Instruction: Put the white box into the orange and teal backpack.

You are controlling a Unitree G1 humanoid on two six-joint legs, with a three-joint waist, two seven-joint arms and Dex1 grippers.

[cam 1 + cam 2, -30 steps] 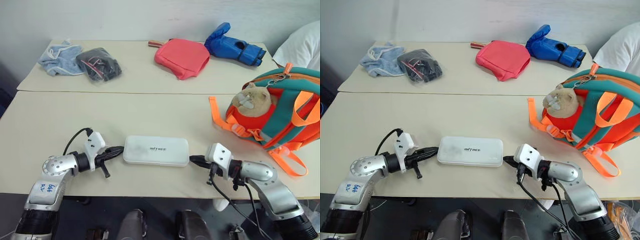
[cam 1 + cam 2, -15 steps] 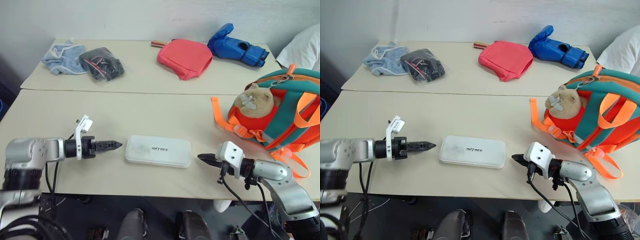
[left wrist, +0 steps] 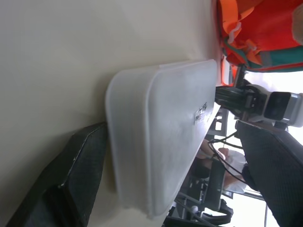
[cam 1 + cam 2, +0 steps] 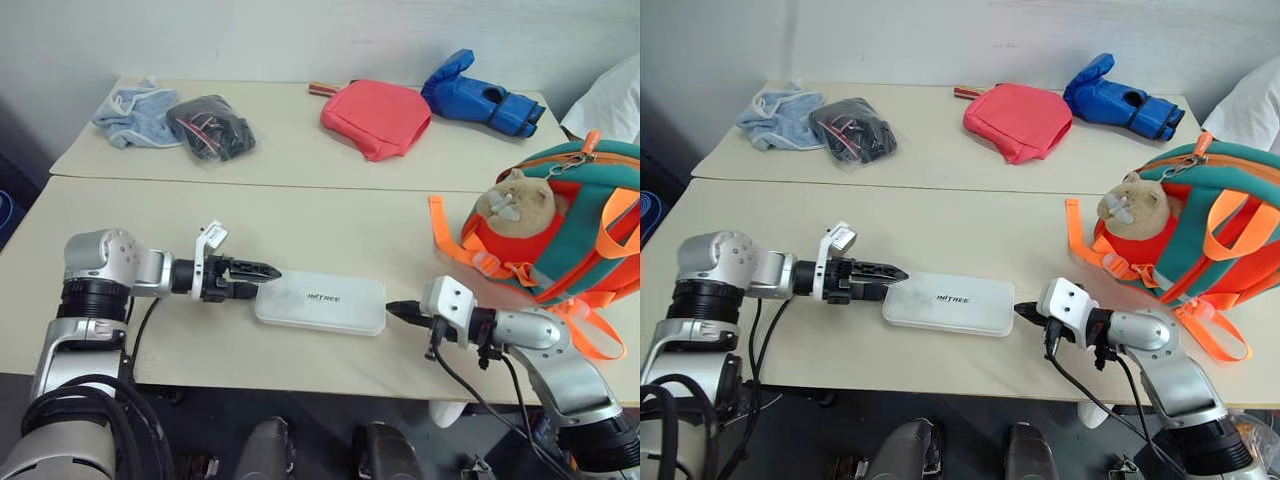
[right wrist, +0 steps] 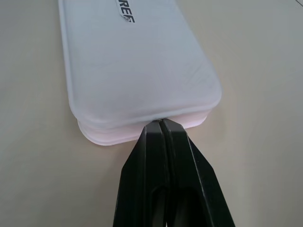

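Two sets of jaws meet the white box (image 4: 320, 303) from opposite ends. The left gripper (image 4: 262, 271) has its jaws spread wide around the box's left short end, one finger on each side of it as the left wrist view shows, not yet closed. The right gripper (image 4: 397, 311) has its jaws pressed together, tips touching the box's right short end. The box lies flat on the near table (image 4: 300, 220), its long axis running from one gripper to the other, so each arm faces one end. The orange and teal backpack (image 4: 560, 235) stands well apart to the right, past the right arm; my guess is the left jaws must close on the end first.
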